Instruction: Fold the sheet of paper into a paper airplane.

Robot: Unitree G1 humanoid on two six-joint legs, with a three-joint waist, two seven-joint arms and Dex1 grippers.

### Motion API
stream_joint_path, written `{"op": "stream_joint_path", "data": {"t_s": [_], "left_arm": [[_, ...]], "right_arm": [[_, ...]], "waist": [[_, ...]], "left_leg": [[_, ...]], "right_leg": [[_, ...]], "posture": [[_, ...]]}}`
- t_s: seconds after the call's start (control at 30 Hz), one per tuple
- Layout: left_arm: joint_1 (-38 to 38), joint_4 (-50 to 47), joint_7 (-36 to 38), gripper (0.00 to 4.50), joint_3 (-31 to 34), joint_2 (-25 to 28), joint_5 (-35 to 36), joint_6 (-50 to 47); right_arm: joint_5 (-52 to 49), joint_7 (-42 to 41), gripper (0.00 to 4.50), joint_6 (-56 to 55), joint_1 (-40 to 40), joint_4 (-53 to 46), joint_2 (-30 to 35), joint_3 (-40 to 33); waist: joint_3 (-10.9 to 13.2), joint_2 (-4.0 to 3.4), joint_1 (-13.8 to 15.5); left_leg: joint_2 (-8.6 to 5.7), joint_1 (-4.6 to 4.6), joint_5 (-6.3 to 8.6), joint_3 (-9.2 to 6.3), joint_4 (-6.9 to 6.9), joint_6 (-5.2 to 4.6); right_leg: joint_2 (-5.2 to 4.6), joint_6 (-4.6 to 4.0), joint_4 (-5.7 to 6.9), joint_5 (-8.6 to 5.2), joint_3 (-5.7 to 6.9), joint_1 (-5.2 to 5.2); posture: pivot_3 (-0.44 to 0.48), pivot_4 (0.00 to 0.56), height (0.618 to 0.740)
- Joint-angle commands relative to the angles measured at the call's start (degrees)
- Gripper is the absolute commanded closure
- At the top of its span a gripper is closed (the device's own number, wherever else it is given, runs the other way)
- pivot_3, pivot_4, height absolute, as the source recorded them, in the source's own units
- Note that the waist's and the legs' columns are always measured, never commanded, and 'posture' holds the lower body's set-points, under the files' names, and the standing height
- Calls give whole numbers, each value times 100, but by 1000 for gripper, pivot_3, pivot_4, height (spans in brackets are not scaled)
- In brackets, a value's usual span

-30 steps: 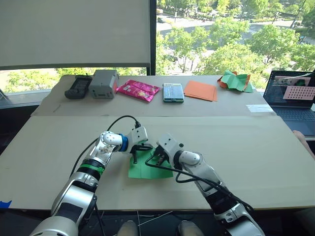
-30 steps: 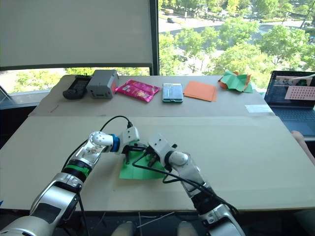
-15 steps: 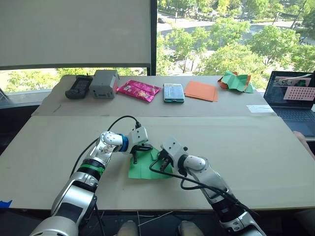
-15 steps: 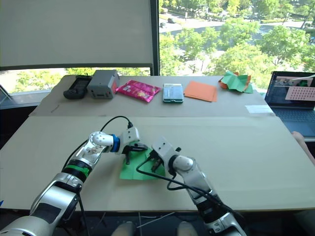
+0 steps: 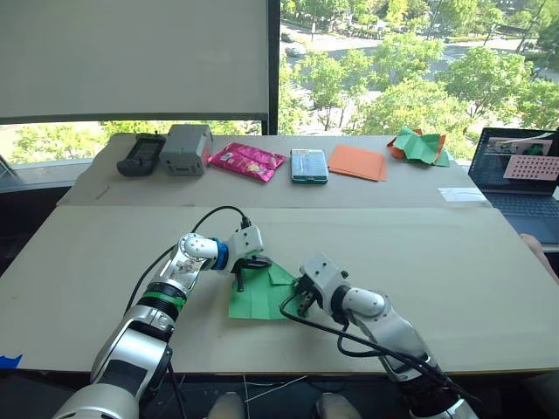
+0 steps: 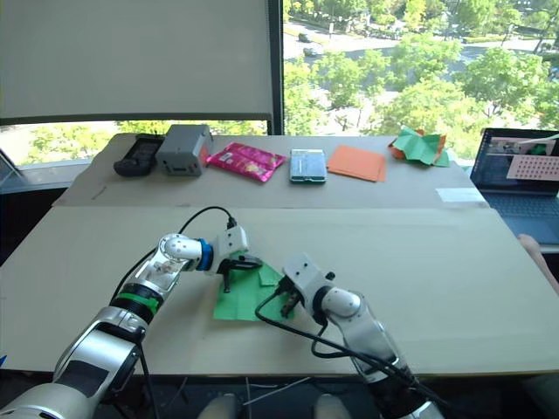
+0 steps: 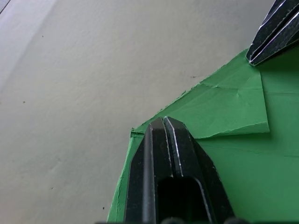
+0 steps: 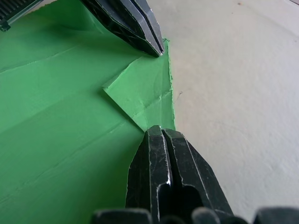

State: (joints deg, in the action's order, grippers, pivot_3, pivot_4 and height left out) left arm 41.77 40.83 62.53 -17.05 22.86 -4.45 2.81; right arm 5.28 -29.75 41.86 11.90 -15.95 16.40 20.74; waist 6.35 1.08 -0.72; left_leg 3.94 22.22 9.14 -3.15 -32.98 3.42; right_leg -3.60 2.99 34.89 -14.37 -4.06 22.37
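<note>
since a second ago my right gripper (image 5: pixel 306 292) slid right along the sheet of paper (image 5: pixel 258 297); both jaws closed, empty, left gripper (image 5: pixel 238 278) pinning. corner fold in hand; next, press its crease.

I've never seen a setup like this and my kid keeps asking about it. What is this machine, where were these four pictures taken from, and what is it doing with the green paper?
It is a humanoid robot with two arms, each ending in a black two-fingered pincer. Two pictures come from head cameras looking down over the arms; two come from cameras on each wrist. A green sheet of paper lies on the table, one corner folded over into a flap. The left pincer and right pincer, both shut, press their tips at the sheet's edges. Neither lifts it. Along the far side lie orange sheets, a pink packet and a laptop.
</note>
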Motion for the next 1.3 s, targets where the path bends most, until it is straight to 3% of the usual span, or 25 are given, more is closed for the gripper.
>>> {"op": "stream_joint_path", "data": {"t_s": [0.03,0.3,0.47,0.93,1.3], "left_arm": [[-126,119,62,4500,-143,35,-171,-9],[-85,196,59,4500,-126,16,-173,37],[-70,200,51,4500,-107,21,-178,42],[-281,-158,-17,4500,39,184,-106,-131],[-1330,-1931,-320,4500,1290,920,883,-1630]], "right_arm": [[-35,-39,4476,660,-374,291,221,79],[-947,-100,4476,21,275,-734,-381,-798],[-1197,-308,4476,-132,403,-971,-263,-750],[-426,108,4476,-698,773,1006,-457,258],[-337,200,4476,-284,861,1306,-460,316]], "waist": [[0,2,0],[31,3,-12],[35,-1,0],[34,-3,-32],[32,-7,-170]], "left_leg": [[0,0,0,0,0,0],[0,19,1,0,3,2],[0,36,1,0,3,1],[0,59,-2,1,4,-3],[3,47,-2,-4,12,-4]], "right_leg": [[-1,0,-1,0,0,0],[-2,1,-3,-1,2,23],[0,1,2,-1,3,41],[3,1,13,1,0,68],[8,0,25,1,-2,67]], "posture": [[0,150,706],[0,150,706],[0,150,706],[0,150,706],[0,150,706]]}}
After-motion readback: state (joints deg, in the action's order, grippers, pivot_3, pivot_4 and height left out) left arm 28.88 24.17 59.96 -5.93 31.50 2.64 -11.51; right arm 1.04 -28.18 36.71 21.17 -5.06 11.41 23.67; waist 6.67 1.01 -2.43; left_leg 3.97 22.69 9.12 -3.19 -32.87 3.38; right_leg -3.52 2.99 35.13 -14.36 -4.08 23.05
